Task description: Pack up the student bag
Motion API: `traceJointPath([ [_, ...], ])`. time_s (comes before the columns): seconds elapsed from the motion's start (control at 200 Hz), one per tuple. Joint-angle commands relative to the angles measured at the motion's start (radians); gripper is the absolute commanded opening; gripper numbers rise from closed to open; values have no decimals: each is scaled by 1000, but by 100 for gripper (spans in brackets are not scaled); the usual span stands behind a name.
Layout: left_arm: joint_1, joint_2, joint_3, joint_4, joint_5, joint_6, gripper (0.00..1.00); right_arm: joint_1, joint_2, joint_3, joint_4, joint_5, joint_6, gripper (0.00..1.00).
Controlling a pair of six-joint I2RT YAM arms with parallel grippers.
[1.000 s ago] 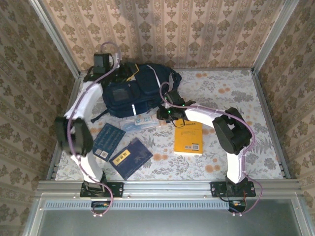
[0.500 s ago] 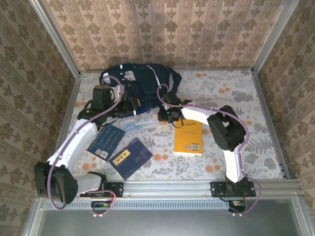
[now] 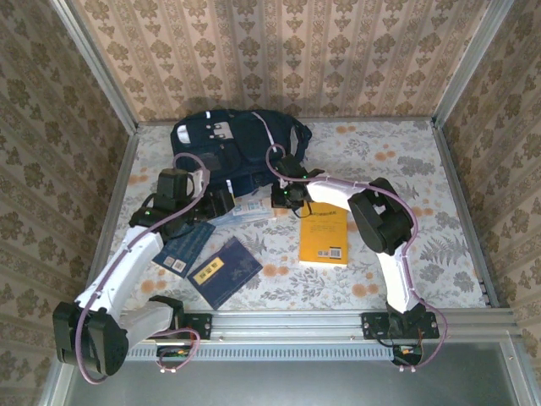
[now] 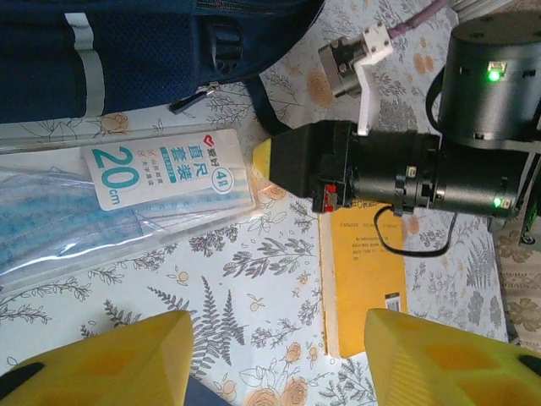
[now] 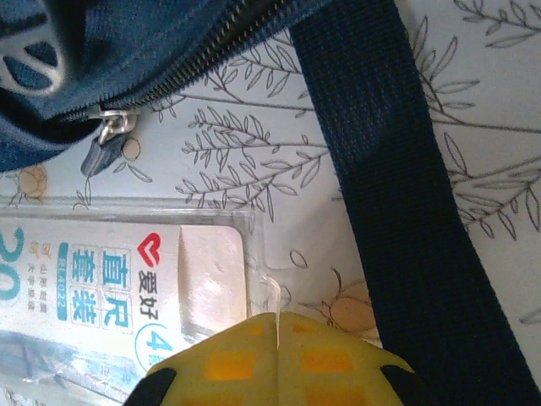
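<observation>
Left gripper (image 4: 277,330) is spread wide near the student bag (image 3: 241,148). Right gripper (image 5: 276,331) is pinching the ruler pack (image 4: 169,173) just beside that bag.

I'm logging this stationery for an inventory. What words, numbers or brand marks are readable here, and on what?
"20cm": white label of the clear plastic ruler pack.
"爱好", beside a red heart logo: same label.
"直尺套装": same label.
"4", in a circle: same label.
Smaller print on that label: too small to read.
Yellow book: print too small to read.
Dark blue book with yellow strip and second dark blue book: covers too small to read.
</observation>
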Motion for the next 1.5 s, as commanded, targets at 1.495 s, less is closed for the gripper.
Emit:
traceJointPath([
  [1.495, -267, 571, -235, 954, -155, -1024, 82, -53, -776, -911, 756, 5, 973, 0],
])
